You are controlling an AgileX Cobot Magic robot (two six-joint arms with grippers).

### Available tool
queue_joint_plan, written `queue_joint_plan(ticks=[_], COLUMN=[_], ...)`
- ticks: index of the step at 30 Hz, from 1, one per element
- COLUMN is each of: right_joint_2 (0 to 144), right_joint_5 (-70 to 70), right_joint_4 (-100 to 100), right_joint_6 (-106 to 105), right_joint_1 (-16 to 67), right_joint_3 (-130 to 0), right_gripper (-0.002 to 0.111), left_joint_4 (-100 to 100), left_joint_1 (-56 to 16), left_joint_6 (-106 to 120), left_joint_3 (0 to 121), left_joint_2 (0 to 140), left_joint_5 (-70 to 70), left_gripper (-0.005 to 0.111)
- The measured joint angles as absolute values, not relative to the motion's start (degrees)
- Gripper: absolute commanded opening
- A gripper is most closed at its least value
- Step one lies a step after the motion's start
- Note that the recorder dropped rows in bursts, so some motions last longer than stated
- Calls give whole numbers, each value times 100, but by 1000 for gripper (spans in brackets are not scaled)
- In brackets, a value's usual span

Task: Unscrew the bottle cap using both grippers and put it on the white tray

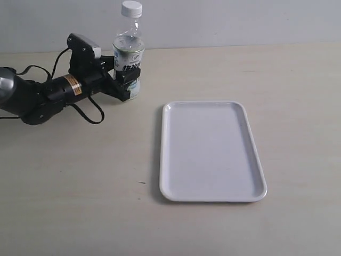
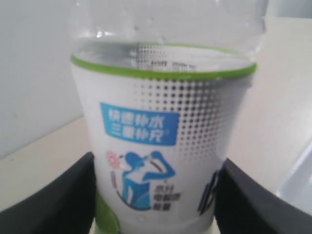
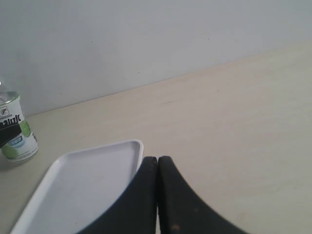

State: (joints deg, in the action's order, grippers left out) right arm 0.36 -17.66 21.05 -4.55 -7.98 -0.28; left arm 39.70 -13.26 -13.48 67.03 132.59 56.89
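The bottle (image 1: 128,58) stands upright at the back left of the table, its white cap (image 1: 131,8) still on the neck. My left gripper (image 1: 127,80) is shut on the bottle's labelled body; in the left wrist view the label (image 2: 156,146) fills the frame with a black finger (image 2: 58,204) pressed against each side. The white tray (image 1: 210,151) lies flat in the middle, with nothing on it. My right gripper (image 3: 157,161) is out of the exterior view; its own camera shows the fingers shut together, holding nothing, above the tray's corner (image 3: 131,146), with the bottle (image 3: 14,129) far off.
The left arm (image 1: 37,96) and its black cables (image 1: 90,114) lie along the table's left side. A pale wall runs behind the table's back edge.
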Motion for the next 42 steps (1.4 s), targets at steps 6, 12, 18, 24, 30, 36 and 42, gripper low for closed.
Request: queue_joint_plan(ticks=[6,12,18,24,30,36,42], right_joint_2=[36,36,36,36,36,35,1021], right_joint_5=[-1766,-1776,-1562,162,805,1476,1173], right_joint_4=[2105,1773,1743,2448,2772,2784,2578], right_joint_6=[-455,-1141,-1209,-574,-362,0,197], right_joint_1=[-798,-798,-798,-798,-798,-798,-798], right_joint_3=[-28,-28,-28,-28,-28,-131,-1637], right_gripper=[0,0,0,0,0,0,0], left_joint_4=[4593,4747,4890,4890,4890,4914,4959], left_joint_1=[-1326,-1326,-1326,-1326,-1326,-1326,-1326], left_joint_6=[-972,-590,-286,-201,-192,-52,0], left_joint_3=[5597,4644,4444,4444,4444,4444,4444], left_joint_2=[12452,11960,11952,11952,11952,11952,11952], left_joint_5=[5702,5927,6046,6140,6149,6149,6337], left_gripper=[0,0,0,0,0,0,0])
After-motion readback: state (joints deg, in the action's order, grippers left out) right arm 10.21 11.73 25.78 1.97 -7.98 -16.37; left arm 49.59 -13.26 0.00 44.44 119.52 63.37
